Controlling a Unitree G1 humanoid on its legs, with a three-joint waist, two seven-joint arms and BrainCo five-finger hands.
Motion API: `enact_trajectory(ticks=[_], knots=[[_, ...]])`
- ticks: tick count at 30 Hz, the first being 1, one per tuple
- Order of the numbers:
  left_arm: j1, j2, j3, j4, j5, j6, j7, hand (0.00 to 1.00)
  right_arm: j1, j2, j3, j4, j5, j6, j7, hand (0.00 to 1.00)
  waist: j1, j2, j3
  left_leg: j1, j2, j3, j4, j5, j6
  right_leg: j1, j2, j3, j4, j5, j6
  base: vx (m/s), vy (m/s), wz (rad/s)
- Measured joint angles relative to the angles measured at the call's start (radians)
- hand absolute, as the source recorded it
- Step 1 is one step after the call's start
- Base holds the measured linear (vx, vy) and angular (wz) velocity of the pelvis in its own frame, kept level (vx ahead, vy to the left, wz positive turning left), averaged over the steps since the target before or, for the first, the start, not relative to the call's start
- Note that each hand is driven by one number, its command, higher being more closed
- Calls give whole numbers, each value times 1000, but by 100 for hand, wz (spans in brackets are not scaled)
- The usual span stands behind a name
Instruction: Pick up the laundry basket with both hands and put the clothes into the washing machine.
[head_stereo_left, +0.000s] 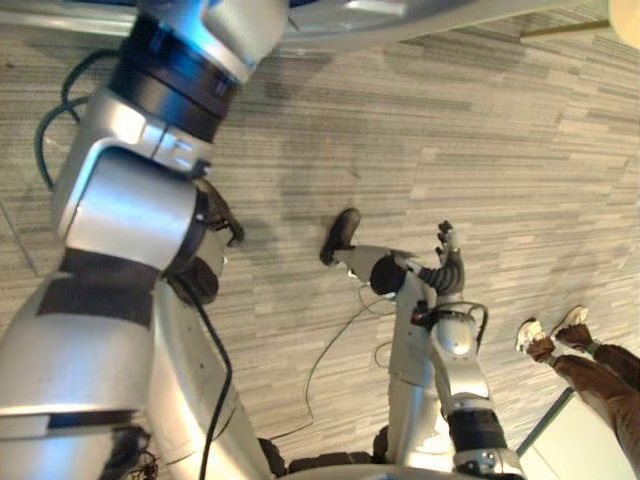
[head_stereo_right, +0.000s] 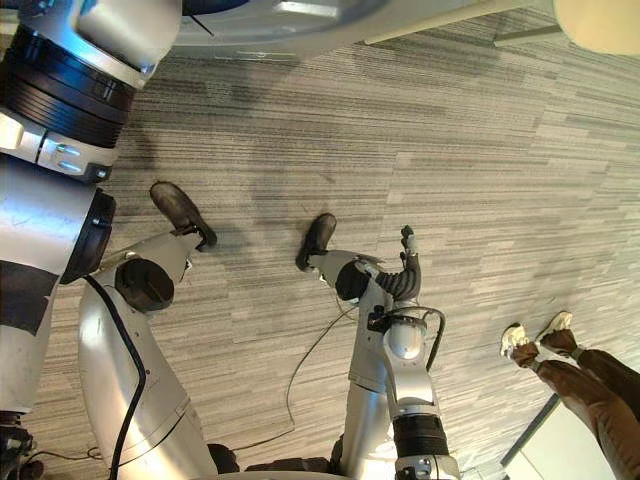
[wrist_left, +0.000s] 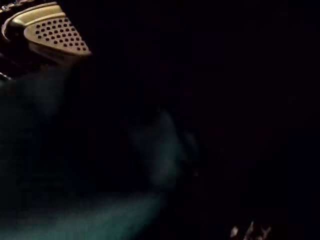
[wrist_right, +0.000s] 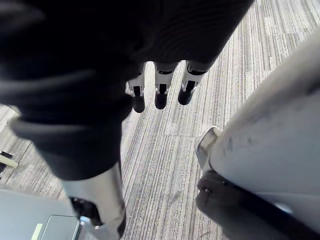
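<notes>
Right hand (head_stereo_right: 408, 262): over the carpet floor (head_stereo_right: 480, 140), near its middle, touching nothing.
Right fingers (wrist_right: 160, 95): straight and side by side, dark tips toward the carpet, nothing held.
Left arm (head_stereo_left: 130, 200): large at the floor's left edge, reaching toward the grey curved panel.
Grey curved panel (head_stereo_right: 300, 25): along the floor's far edge; cannot tell what it belongs to.
Cream rounded thing (head_stereo_right: 600, 22): at the floor's far right corner, cut off by the frame; cannot tell what it is.
Perforated pale-gold piece (wrist_left: 55, 32): lit amid darkness in the left wrist view.
Blue-green mass (wrist_left: 100, 215): soft and dim, right up against the perforated piece, at its lower edge; looks like cloth, cannot tell for sure.
Person's legs (head_stereo_left: 600, 365): brown trousers at the floor's right edge, well apart from the right hand.
White shoes (head_stereo_left: 530, 333): flat on the carpet, close together.
White panel (head_stereo_left: 585, 440): at the floor's near right corner, just beside the person's legs.
</notes>
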Motion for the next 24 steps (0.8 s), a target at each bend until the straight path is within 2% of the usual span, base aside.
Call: enact_trajectory(ticks=[6,8,9,11,14,16,19,22,24], knots=[[150,-14,-6,39,99,1,-43,0,2,-31,1,49,10,-2,-1,0,4,0,0,50,-19,13,-55,28,-16,42,-11,-16,-31,3,-6,-18,3,15],[202,-66,48,39,94,6,-41,0,3,-33,2,65,19,-1,-4,0,14,0,0,66,-26,13,-82,43,-24,56,-12,-27,-44,6,-11,-23,-22,22],[216,-104,115,38,20,17,-42,0,3,-35,8,73,19,2,-12,0,16,0,0,74,-32,13,-95,53,-27,63,-14,-31,-49,6,-11,-20,-29,19],[217,-149,184,33,-104,21,-42,0,3,-35,10,73,20,12,-21,0,16,0,0,80,-36,14,-109,61,-29,68,-15,-35,-54,6,-12,-25,-28,12],[241,-177,256,-23,-274,10,-34,0,1,-38,10,73,20,44,-21,0,18,0,0,86,-43,14,-125,71,-37,71,-16,-40,-60,7,-13,-24,-21,8],[270,-180,293,-50,-384,-24,-22,0,1,-41,10,75,20,53,-21,0,17,0,0,93,-52,14,-144,84,-38,75,-19,-46,-69,8,-18,-23,-24,14],[363,-177,329,-102,-624,-88,-28,0,1,-46,10,81,23,93,-17,0,25,1,0,113,-58,14,-165,96,-42,96,-24,-60,-78,9,-20,-13,-18,13],[449,-153,327,-197,-722,-122,-45,0,1,-63,10,91,38,114,4,0,39,2,0,134,-69,22,-186,104,-47,105,-31,-59,-85,9,-20,-19,-13,11],[553,-87,336,-324,-764,-161,-65,0,2,-63,10,92,37,120,12,0,45,6,1,137,-70,19,-189,107,-50,113,-32,-65,-86,7,-24,-19,-8,8]])
